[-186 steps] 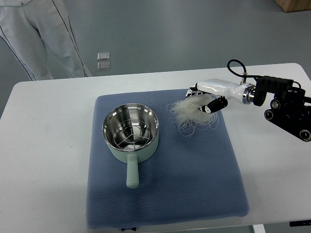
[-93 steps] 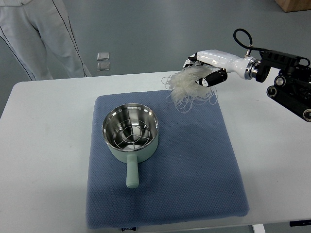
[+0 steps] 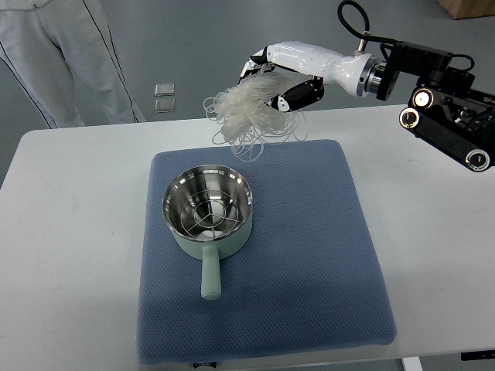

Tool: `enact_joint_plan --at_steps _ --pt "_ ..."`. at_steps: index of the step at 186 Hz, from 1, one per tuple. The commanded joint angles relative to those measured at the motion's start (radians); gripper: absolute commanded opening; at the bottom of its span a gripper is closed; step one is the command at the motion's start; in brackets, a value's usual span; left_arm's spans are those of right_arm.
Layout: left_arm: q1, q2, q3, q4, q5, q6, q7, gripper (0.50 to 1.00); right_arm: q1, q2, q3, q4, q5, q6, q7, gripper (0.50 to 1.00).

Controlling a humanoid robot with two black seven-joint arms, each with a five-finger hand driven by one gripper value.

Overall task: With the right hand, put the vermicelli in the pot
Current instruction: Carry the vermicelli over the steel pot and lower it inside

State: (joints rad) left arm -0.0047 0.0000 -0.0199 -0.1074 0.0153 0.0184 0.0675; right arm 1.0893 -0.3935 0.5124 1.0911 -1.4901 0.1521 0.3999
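My right hand [image 3: 282, 81] comes in from the right edge and is shut on a tangled bundle of pale vermicelli [image 3: 246, 116]. It holds the bundle in the air above the far edge of the blue mat, up and to the right of the pot. Loose strands hang down from it. The pot [image 3: 207, 211] is light green with a steel inside, a wire rack in it and a handle pointing toward me. It stands on the left half of the mat. The left hand does not show.
The blue mat [image 3: 309, 263] lies on a white table [image 3: 69, 255]. A person's legs in light trousers [image 3: 69, 54] stand beyond the table's far left corner. The right arm's black joints [image 3: 452, 127] hang over the table's far right.
My right hand has lifted the vermicelli off the mat and carried it up and to the left, toward the pot. The pot has not moved.
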Motion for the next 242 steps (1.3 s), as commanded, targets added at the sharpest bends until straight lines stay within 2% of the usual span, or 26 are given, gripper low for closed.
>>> enact_joint_plan --at_steps 1,55,103,153,188,207,222,237,242 --pt "0.0 0.0 0.0 0.0 0.0 0.0 0.0 1.0 -0.002 0.031 0.0 0.038 0.001 0.001 -0.001 0.533" --pt "0.0 0.0 0.0 0.0 0.0 0.0 0.0 1.0 -0.054 0.14 -0.018 0.039 -0.004 0.006 -0.012 0.537" --pt "0.0 0.0 0.0 0.0 0.0 0.0 0.0 1.0 -0.121 0.174 -0.051 0.023 -0.015 0.001 -0.013 0.545" --pt "0.0 0.0 0.0 0.0 0.0 0.0 0.0 1.0 -0.157 0.214 -0.058 -0.02 -0.029 -0.011 -0.015 0.605" --pt "0.0 0.0 0.0 0.0 0.0 0.0 0.0 1.0 -0.177 0.232 -0.058 -0.054 -0.039 -0.013 -0.015 0.617" --pt "0.0 0.0 0.0 0.0 0.0 0.0 0.0 1.0 -0.177 0.232 -0.058 -0.06 -0.038 -0.014 -0.015 0.66" --pt "0.0 0.0 0.002 0.0 0.0 0.0 0.0 1.0 -0.178 0.232 -0.058 -0.06 -0.036 -0.014 -0.015 0.754" --pt "0.0 0.0 0.002 0.0 0.0 0.0 0.0 1.0 -0.178 0.231 -0.057 -0.06 -0.033 -0.013 -0.013 0.803" --pt "0.0 0.0 0.002 0.0 0.0 0.0 0.0 1.0 -0.178 0.231 -0.057 -0.06 -0.03 -0.013 -0.013 0.833"
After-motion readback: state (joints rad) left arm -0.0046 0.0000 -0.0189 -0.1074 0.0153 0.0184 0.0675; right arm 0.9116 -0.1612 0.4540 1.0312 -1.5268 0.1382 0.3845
